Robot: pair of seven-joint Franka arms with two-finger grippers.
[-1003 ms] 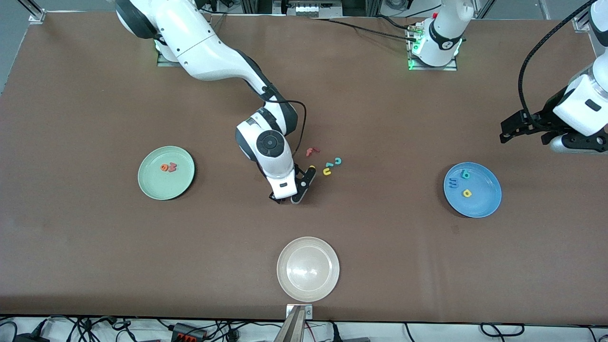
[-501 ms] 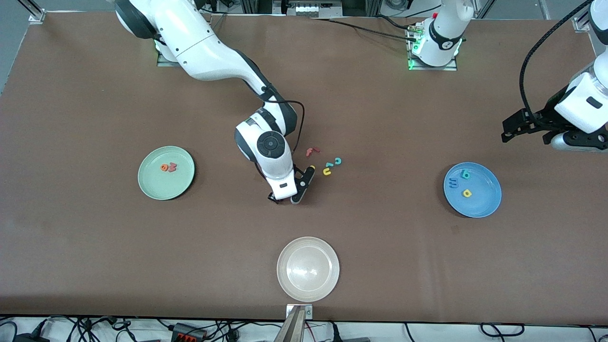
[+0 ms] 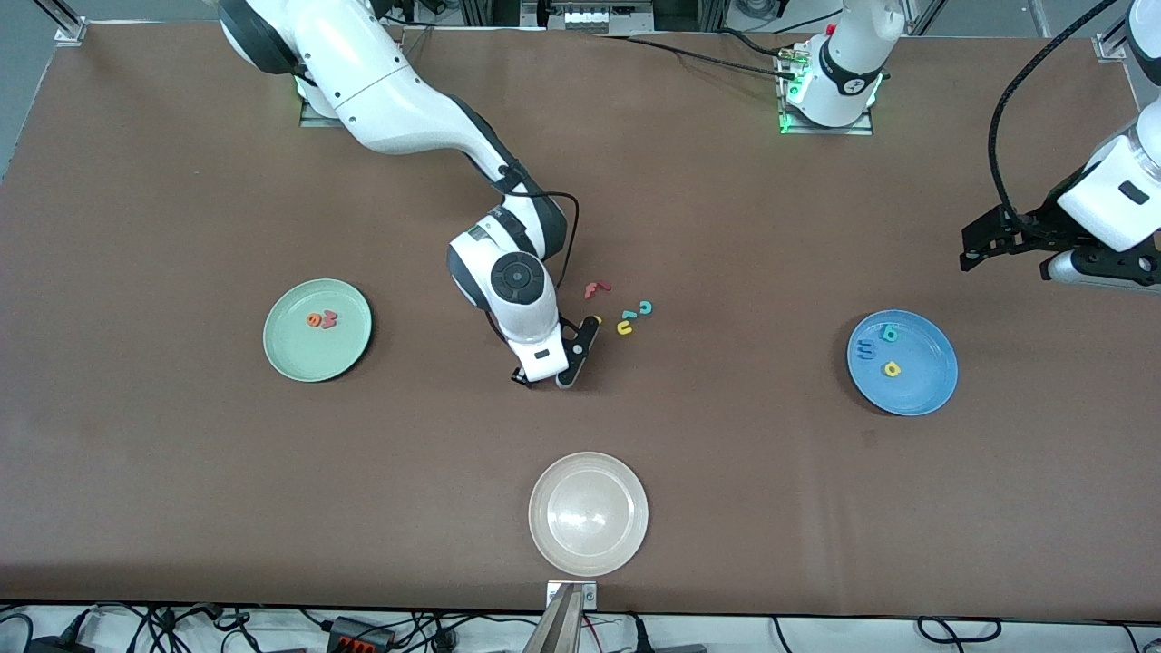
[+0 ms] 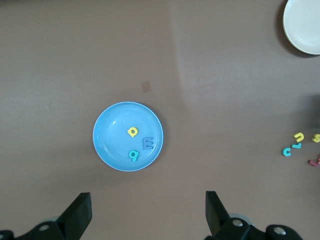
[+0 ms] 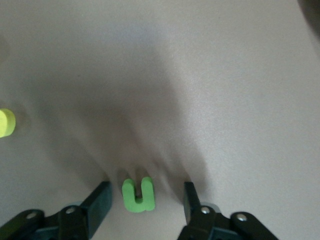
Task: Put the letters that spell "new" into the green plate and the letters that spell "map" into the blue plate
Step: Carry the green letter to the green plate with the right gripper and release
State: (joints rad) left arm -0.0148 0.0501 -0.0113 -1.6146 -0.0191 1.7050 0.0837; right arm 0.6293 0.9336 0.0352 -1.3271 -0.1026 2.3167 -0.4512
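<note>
Straddling the green "n" (image 5: 138, 195) on the table mid-way between the plates with right gripper (image 5: 145, 202) fingers apart, not touching it; holding left gripper (image 4: 145, 215) wide open, empty, above the blue plate (image 4: 107, 150).

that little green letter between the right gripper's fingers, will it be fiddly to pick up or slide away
The green letter looks like thick foam, so probably light and slightly squashy. It lies flat on the table, so rolling seems unlikely. The right gripper straddles it with gaps either side, so an off-centre squeeze might nudge it.
</note>
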